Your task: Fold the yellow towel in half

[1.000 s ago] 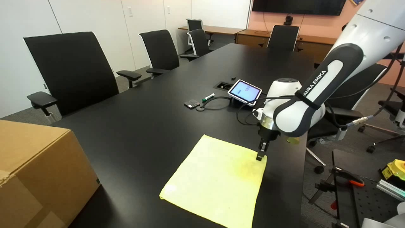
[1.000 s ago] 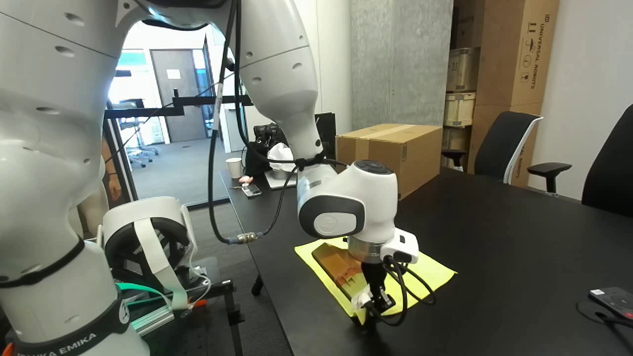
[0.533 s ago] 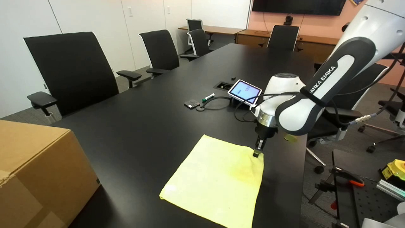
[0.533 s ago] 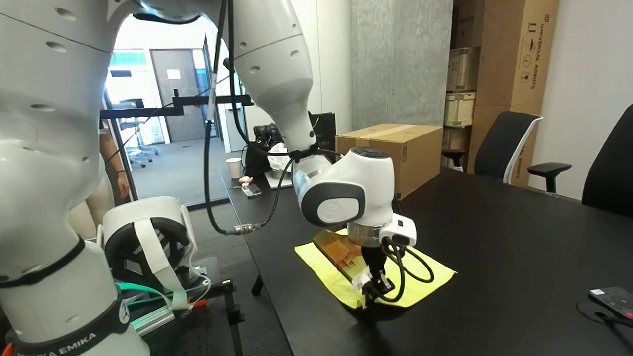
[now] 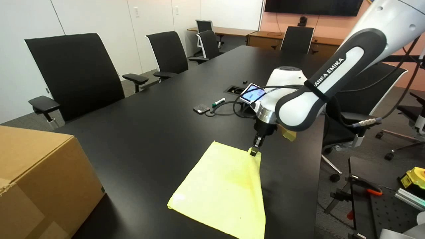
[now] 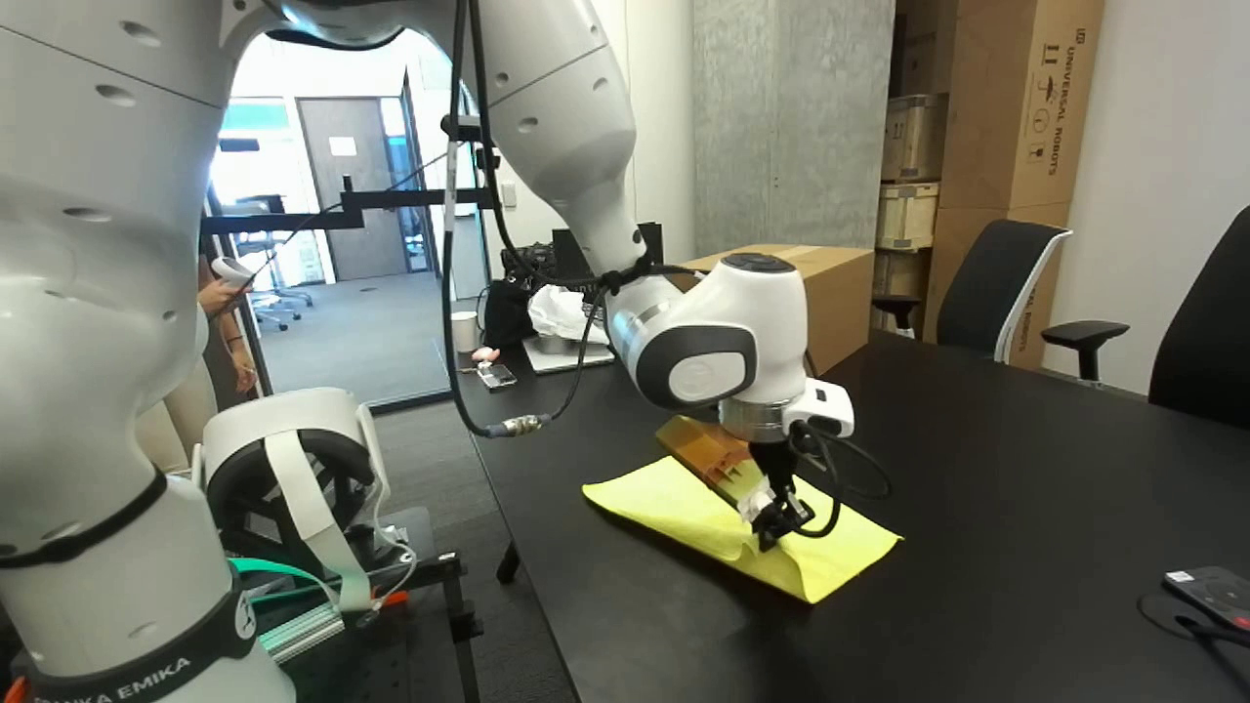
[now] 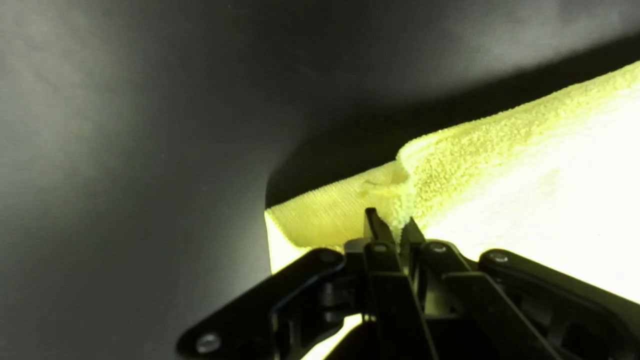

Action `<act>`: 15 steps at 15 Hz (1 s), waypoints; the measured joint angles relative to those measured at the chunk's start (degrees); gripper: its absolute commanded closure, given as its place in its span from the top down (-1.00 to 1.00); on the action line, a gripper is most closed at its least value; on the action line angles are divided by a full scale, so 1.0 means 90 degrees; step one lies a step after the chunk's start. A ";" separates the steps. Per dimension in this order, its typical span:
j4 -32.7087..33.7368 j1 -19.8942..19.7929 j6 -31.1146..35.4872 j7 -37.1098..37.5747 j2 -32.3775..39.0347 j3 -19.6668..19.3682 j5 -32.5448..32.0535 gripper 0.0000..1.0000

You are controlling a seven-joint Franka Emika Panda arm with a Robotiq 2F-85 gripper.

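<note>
In an exterior view, yellow towel (image 5: 215, 192) spread on a black bench (image 5: 142, 146), gripper (image 5: 254, 152) pinching it near a corner, in an exterior view, towel edge lifted up, brown box (image 6: 842, 308) farther back, in the wrist view, fingers (image 7: 382, 256) nearly together, a towel fold squeezed between.

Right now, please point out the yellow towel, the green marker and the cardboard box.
Yellow towel (image 5: 217, 191), in an exterior view, on the middle of its upper face.
Green marker (image 5: 218, 102), in an exterior view, on the middle of its barrel.
Cardboard box (image 5: 63, 186), in an exterior view, on its side wall.
</note>
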 measured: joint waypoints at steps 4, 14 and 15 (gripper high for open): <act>0.0962 -0.0124 -0.0220 -0.0025 0.0524 0.0107 0.0000 -0.84; 0.2849 -0.0271 0.0279 -0.0042 0.1977 0.0503 -0.0010 -0.83; 0.2942 -0.0265 0.0321 -0.0044 0.2063 0.0537 -0.0029 -0.83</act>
